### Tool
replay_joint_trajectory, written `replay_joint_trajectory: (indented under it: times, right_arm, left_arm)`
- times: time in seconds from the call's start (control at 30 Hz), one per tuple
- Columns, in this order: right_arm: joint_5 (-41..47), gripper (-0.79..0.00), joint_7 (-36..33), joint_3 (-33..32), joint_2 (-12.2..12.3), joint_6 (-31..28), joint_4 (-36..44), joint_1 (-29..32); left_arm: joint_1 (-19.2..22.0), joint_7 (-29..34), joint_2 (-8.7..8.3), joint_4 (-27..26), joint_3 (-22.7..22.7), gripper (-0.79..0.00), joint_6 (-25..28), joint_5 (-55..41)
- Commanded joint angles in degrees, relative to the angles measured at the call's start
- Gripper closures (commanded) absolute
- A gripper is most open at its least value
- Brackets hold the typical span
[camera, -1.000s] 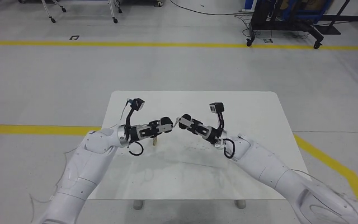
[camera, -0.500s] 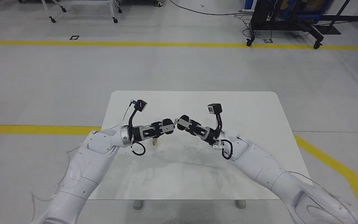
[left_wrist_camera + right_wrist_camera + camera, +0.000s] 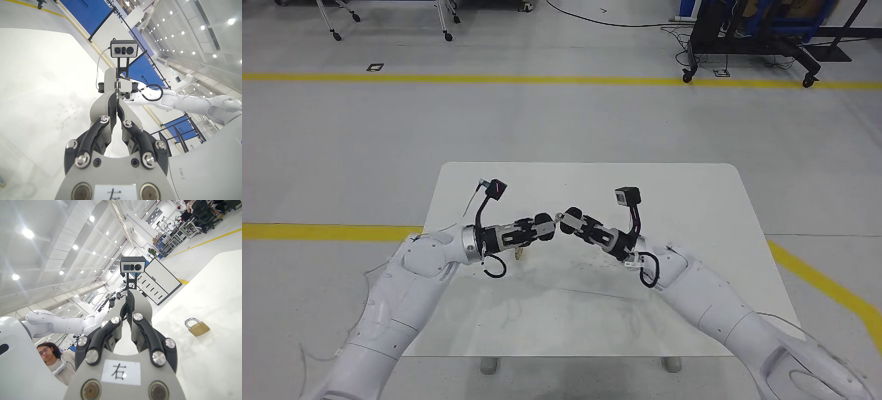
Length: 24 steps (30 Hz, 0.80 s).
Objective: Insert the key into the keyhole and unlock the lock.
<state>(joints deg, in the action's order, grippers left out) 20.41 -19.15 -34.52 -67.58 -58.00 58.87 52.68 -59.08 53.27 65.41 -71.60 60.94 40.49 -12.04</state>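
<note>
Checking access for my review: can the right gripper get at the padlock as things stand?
Probably yes: the padlock lies uncovered on the table, but the right gripper is shut, tip-to-tip with the left gripper.

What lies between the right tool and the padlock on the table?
Nothing: in the right wrist view, only bare white table separates the right tool from the padlock.

The left gripper [image 3: 545, 224] rolls at its wrist, swinging the left wrist camera [image 3: 494, 186] toward the right gripper [image 3: 566, 218], and its elbow edges in over the table [image 3: 692, 200]. The right wrist camera [image 3: 626, 196] tips slightly the opposite way.
</note>
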Motion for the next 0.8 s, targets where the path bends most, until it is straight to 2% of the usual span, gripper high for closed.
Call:
replay_joint_trajectory:
  times: [0.0,0.33,0.5,0.7,0.77]
  right_arm:
    - [0.17,-0.785,-0.29,-0.54,-0.03,0.0,0.13,0.32]
    - [0.17,-0.785,-0.29,-0.54,-0.03,0.0,0.13,0.32]
    - [0.17,-0.785,-0.29,-0.54,-0.03,0.0,0.13,0.32]
    - [-12.7,-0.785,0.76,-6.43,2.2,2.43,0.9,1.36]
    - [-17.52,-0.785,-0.1,-8.43,3.23,3.58,2.91,2.43]
  left_arm:
    - [-0.12,-0.08,-0.16,-0.19,0.46,0.0,0.65,0.0]
    - [-0.76,2.4,-1.25,-1.85,2.94,0.0,2.52,-0.15]
    - [-0.21,5.44,-1.71,-2.84,2.82,0.0,1.79,1.81]
    - [1.39,10.25,-2.06,-2.99,1.41,0.0,-0.38,4.13]
    - [1.66,9.57,-2.11,-3.02,1.19,0.0,-1.1,5.85]
